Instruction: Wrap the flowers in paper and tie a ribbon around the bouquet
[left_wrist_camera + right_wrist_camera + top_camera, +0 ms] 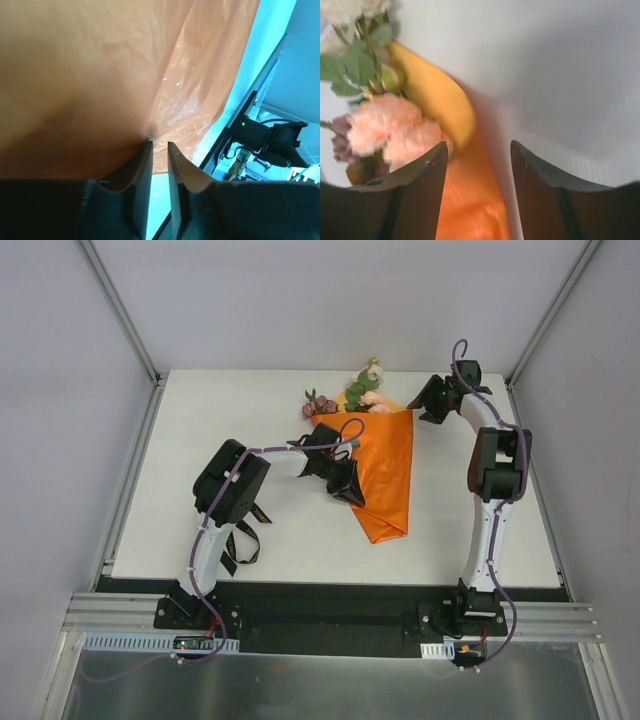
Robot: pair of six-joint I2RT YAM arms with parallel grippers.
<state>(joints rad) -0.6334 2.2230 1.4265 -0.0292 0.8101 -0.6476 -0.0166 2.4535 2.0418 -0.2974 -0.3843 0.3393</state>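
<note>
The bouquet (385, 475) lies flat near the middle of the white table (250, 410). Its narrow folded end points toward the arm bases and its wide end toward the far edge. The flowers (355, 392) project from the wide end: pale pink and mauve blooms with green leaves.

Left gripper (160, 145): positioned at the cone's left edge. The jaws stand slightly apart, with a narrow slit showing the table between them. The fingertips meet the lower edge of the paper (100, 75), and nothing sits in the slit. In the top view this wrist and its purple cable (350, 427) cover part of the cone's left edge.

Right gripper (478, 145): positioned just beside the cone's upper right corner. The jaws are spread wide and hold nothing (only orange paper and bare table appear between them). The pink blooms lie close to its left finger.

The ribbon (243, 540) lies at the near-left of the table, well apart from the bouquet. The left arm's links hide part of it from above.
</note>
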